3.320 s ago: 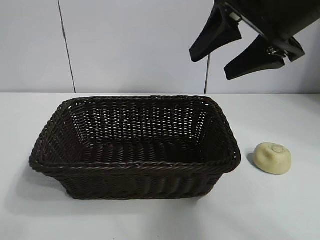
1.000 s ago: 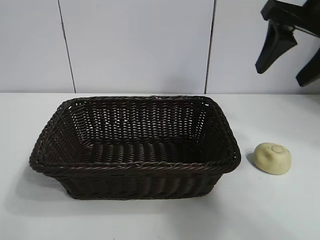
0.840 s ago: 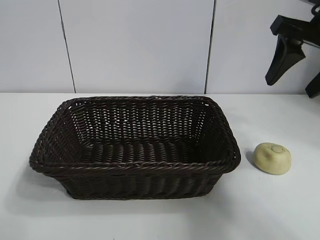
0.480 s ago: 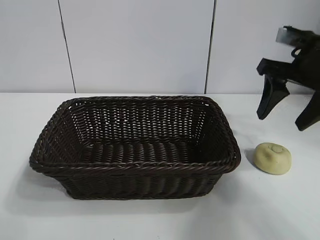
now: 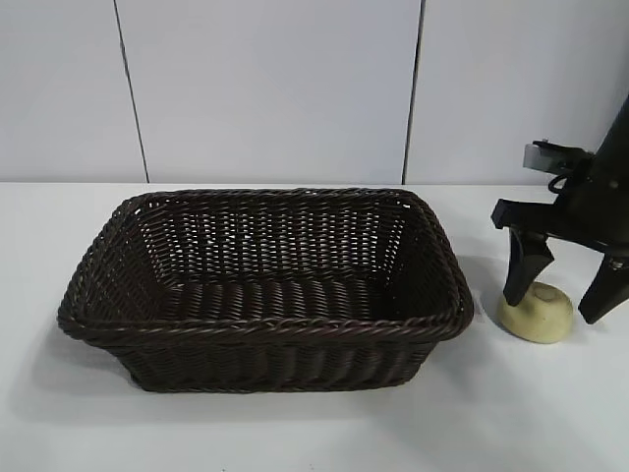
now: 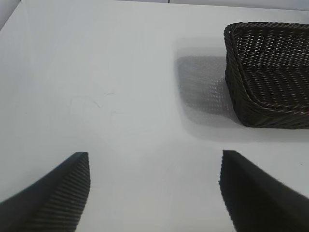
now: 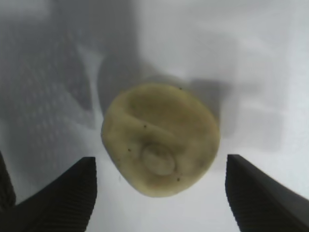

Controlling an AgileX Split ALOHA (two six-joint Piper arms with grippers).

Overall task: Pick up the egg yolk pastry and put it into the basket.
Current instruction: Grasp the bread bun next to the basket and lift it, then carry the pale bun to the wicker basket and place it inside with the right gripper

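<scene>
1. The right gripper (image 5: pixel 560 295), black and two-fingered, has dropped from high above the table to straddle the egg yolk pastry (image 5: pixel 537 313), a small pale yellow dome-shaped bun with a faint round imprint on top. The pastry itself has not shifted.

2. The pastry sits on the white table (image 5: pixel 295 433) just beside the right end of the basket (image 5: pixel 265 329), a large rectangular dark brown woven wicker basket with sloping sides and a braided rim. It is near the rim but not touching it.

3. The right jaws are spread wide, released, with one finger on each side of the bun. In the right wrist view the pastry (image 7: pixel 161 138) lies between the two ribbed fingertips (image 7: pixel 63 198), with table showing on both sides, so nothing is gripped yet.

4. In the exterior view the finger nearer the basket appears to reach down to the top of the bun. Whether it touches cannot be told.

5. The descent suggests the reach is nearly done and closing on the pastry comes next. The lift and the carry over the basket rim are all ahead.

6. The left gripper (image 6: pixel 154 193) hovers over bare table well away from the basket's far end (image 6: pixel 270 72), its jaws parted and empty, idle.
</scene>
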